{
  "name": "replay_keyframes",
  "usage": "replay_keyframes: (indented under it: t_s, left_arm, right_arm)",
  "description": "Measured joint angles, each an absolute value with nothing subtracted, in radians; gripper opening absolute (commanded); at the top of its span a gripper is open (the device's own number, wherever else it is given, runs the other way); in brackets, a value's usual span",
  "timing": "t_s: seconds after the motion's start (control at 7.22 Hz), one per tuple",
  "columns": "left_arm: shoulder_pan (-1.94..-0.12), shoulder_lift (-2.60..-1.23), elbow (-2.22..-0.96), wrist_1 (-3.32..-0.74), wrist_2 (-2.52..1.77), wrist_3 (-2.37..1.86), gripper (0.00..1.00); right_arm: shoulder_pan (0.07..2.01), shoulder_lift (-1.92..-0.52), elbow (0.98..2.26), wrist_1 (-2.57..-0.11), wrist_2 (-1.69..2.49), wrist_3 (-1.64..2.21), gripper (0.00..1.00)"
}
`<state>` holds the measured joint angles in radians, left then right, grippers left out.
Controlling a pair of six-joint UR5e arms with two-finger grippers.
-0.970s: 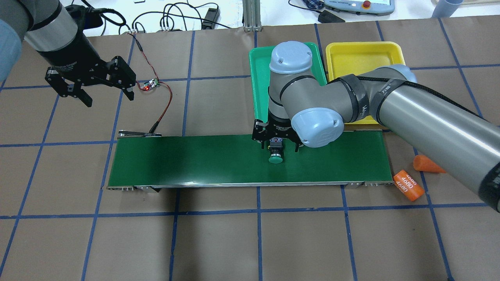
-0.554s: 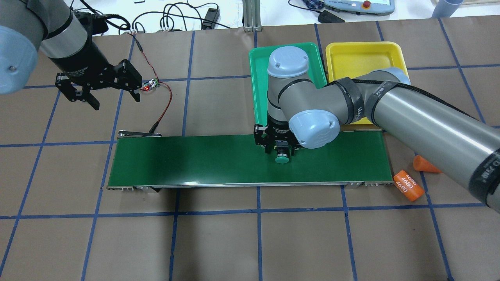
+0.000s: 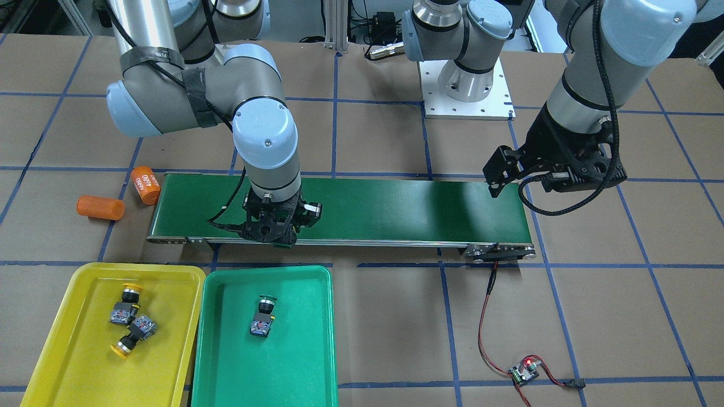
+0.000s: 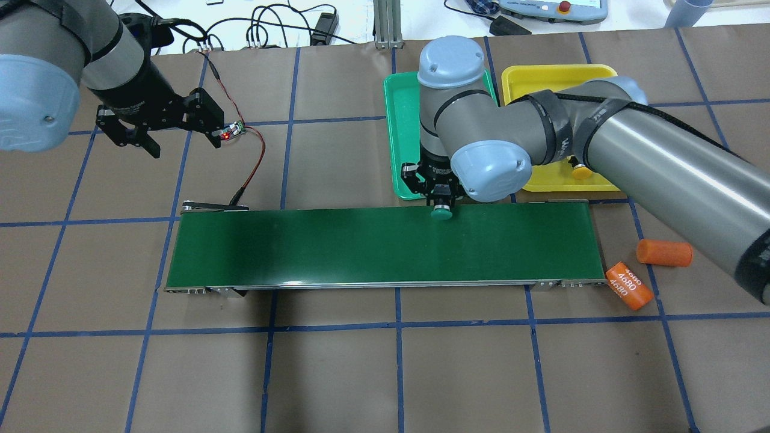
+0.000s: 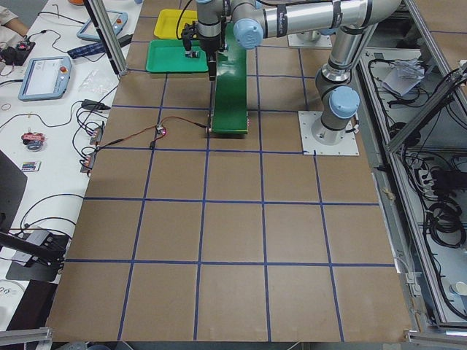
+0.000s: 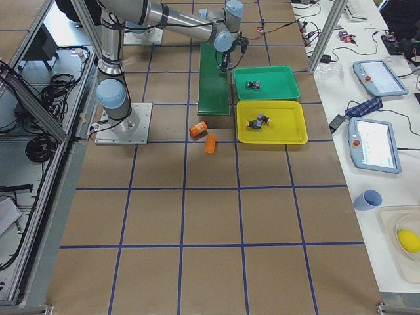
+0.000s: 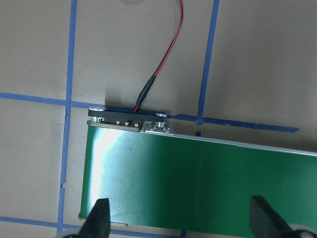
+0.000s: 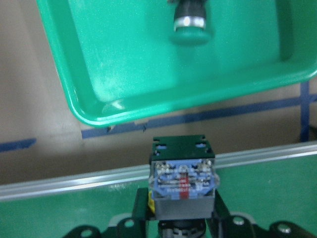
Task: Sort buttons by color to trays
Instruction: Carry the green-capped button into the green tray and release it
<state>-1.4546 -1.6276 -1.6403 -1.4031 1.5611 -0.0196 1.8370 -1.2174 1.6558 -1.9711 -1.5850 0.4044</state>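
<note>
The right claw point(image 4: 442, 195) pinches the green button point(image 4: 442, 210); carry it over the green tray point(image 4: 397, 150) above, then drop it low. The left claw point(image 4: 183, 144) is spread.

The conveyor belt point(image 4: 337, 246) spans mid-table. Beyond its right half sit the left tray point(image 4: 398, 138), holding one button point(image 3: 262, 316), and the right tray point(image 4: 541, 84), holding two buttons point(image 3: 136, 327) (close together). The right gripper point(image 4: 441, 201) holds a fourth button point(image 4: 442, 210) over the belt's far edge; two cylinders point(image 4: 628, 287) lie off its right end.
</note>
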Motion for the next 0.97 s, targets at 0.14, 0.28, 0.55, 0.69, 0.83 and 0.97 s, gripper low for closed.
replay_keyframes:
  t_s: [0.14, 0.28, 0.55, 0.69, 0.83, 0.97]
  left_arm:
    - [-1.456, -1.610, -1.637, -1.397, 1.562, -0.020, 1.00]
    - [-1.456, -1.596, -1.632, -1.395, 1.566, -0.021, 1.00]
    - [-1.457, -1.581, -1.622, -1.388, 1.585, -0.022, 1.00]
    - [-1.456, -1.572, -1.622, -1.382, 1.588, -0.021, 1.00]
    - [-1.455, -1.567, -1.624, -1.377, 1.590, -0.020, 1.00]
    - [-1.455, -1.564, -1.619, -1.375, 1.591, -0.020, 1.00]
  right_arm:
    - [1.796, -1.195, 1.593, -1.974, -1.603, 0.344, 0.00]
    - [1.745, -1.160, 1.543, -1.995, -1.609, 0.274, 0.00]
    - [1.685, -1.064, 1.489, -2.117, -1.613, 0.195, 0.18]
    - [1.677, -1.023, 1.483, -2.166, -1.613, 0.185, 0.99]
    - [1.675, -1.002, 1.483, -2.190, -1.613, 0.183, 1.00]
    - [1.675, -0.993, 1.487, -2.200, -1.614, 0.181, 1.00]
